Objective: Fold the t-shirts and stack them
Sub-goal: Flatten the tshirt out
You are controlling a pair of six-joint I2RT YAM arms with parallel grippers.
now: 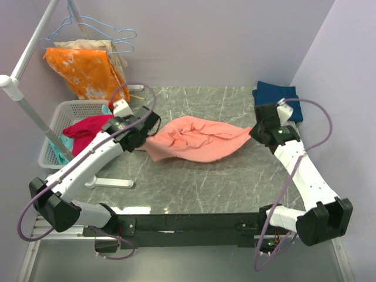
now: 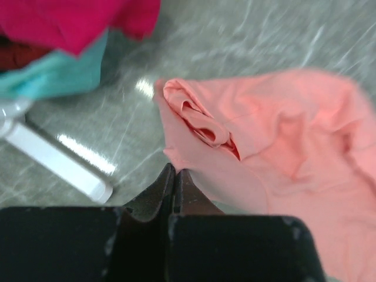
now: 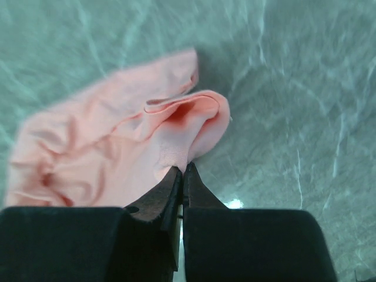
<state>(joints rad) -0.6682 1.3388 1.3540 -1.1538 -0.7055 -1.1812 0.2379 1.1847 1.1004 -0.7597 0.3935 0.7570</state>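
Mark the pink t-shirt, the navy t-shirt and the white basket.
pink t-shirt (image 1: 200, 138), top view, middle of the crumpled cloth.
navy t-shirt (image 1: 276, 93), top view, its upper left part.
white basket (image 1: 66, 113), top view, lattice at its far left corner.

Salmon-pink tee (image 1: 197, 138) crumpled (stretched wide) centre, navy tee (image 1: 276, 97) prob. folded, far-right.
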